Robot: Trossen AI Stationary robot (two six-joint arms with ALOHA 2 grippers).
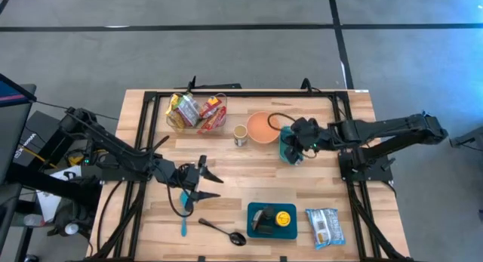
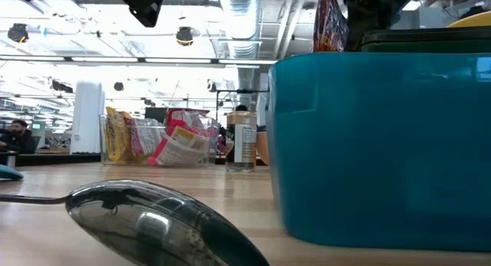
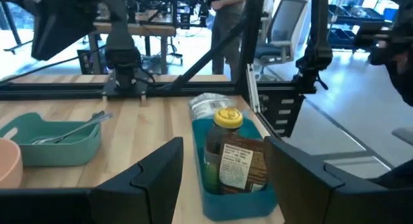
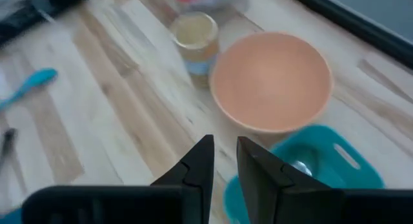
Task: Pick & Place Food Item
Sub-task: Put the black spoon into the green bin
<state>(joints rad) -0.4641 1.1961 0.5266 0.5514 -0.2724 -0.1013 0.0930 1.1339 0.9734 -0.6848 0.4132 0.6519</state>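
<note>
Counting: one blue tray (image 1: 266, 230) lower centre holding one yellow-lidded jar (image 1: 282, 218); one silver packet (image 1: 324, 226) beside it; one peach bowl (image 1: 263, 127); three spoons. Left gripper (image 1: 213, 180) spread, empty, centre-left. Right gripper (image 1: 290, 146) nearly clenched, empty, over teal bin (image 1: 285, 152).

We see the table (image 1: 249, 179) lit evenly from above, with only soft, short shadows under the arms. In the low view the ceiling lights are very bright — the background is almost washed out, and the metal spoon (image 2: 146, 216) close to the lens is blurred and reflects these lights. The blue bin (image 2: 376, 143) fills the right half of the frame, a little soft. The right wrist view is blurred overall — the pink bowl (image 4: 271, 79) has smeared edges.
</note>
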